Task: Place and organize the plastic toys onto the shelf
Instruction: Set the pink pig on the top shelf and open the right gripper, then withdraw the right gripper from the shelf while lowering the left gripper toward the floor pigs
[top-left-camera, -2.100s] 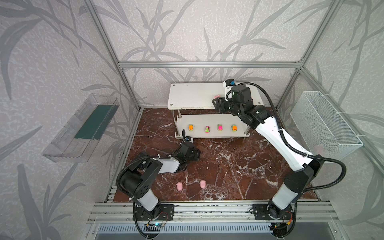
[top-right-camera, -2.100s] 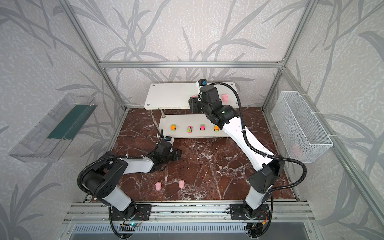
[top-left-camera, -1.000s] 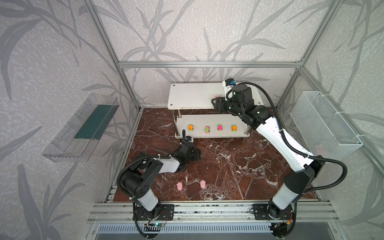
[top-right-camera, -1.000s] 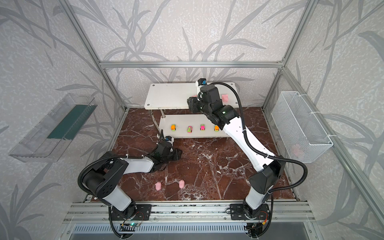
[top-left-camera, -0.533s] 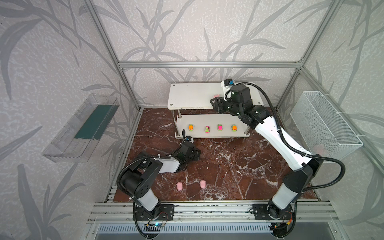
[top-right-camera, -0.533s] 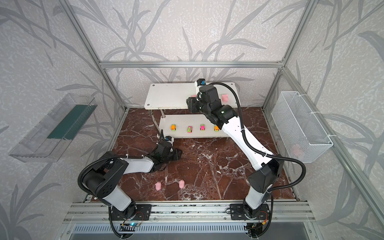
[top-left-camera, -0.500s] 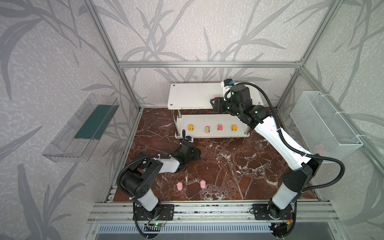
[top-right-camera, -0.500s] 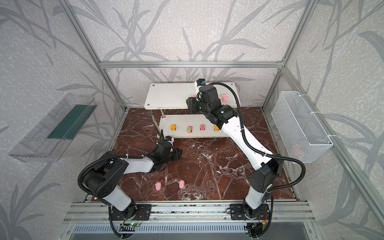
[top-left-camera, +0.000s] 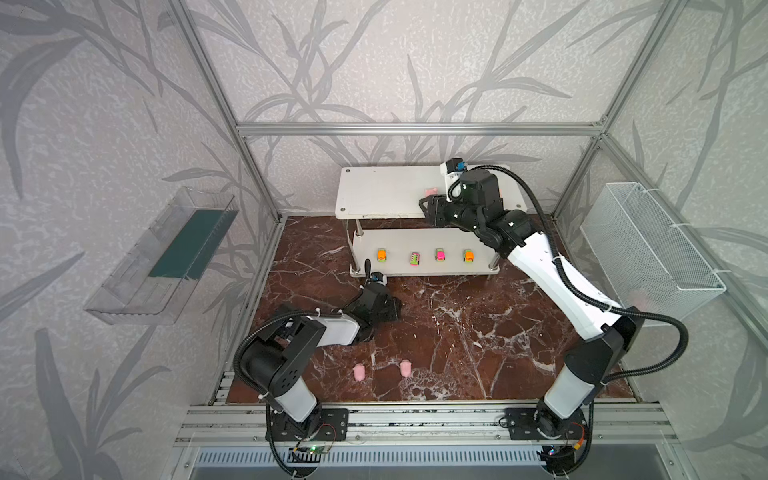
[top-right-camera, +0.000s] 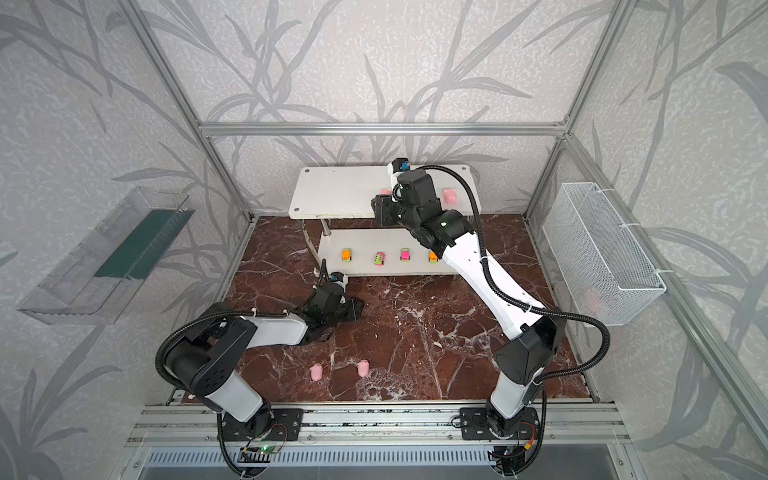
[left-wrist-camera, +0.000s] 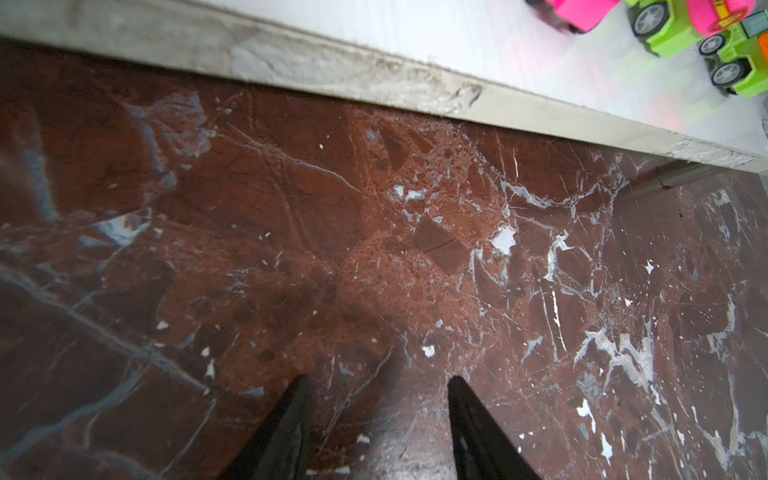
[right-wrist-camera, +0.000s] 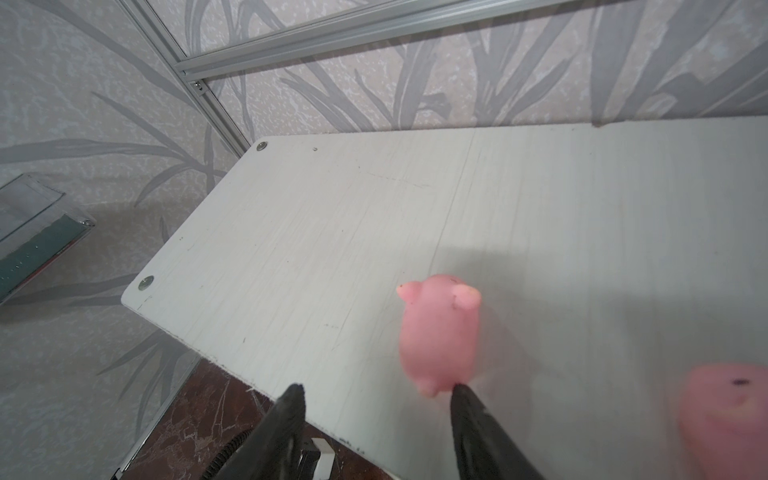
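Grey leaf-patterned walls and a metal frame enclose a red-brown marble desk (top-left-camera: 457, 332), with a white two-tier shelf (top-left-camera: 382, 195) at the back. On its lower tier four toy cars (top-left-camera: 414, 258) stand in a row, orange at both ends. On the upper tier stands a pink pig (right-wrist-camera: 440, 332), and a second pig (top-right-camera: 450, 195) sits on the same tier beyond the right arm's wrist. The right hand (right-wrist-camera: 376, 388) hovers at the front edge of the upper tier, released, with nothing between its spread fingers. The pink pig's rear end is right at one fingertip; whether they touch I cannot tell. Two more pigs (top-left-camera: 359, 372) lie side by side on the desk near its front edge. The left hand (left-wrist-camera: 380, 379) is low over bare marble just in front of the lower tier, also released and empty. A clear tray (top-left-camera: 166, 257) hangs on the left wall, a wire basket (top-left-camera: 648, 241) on the right.
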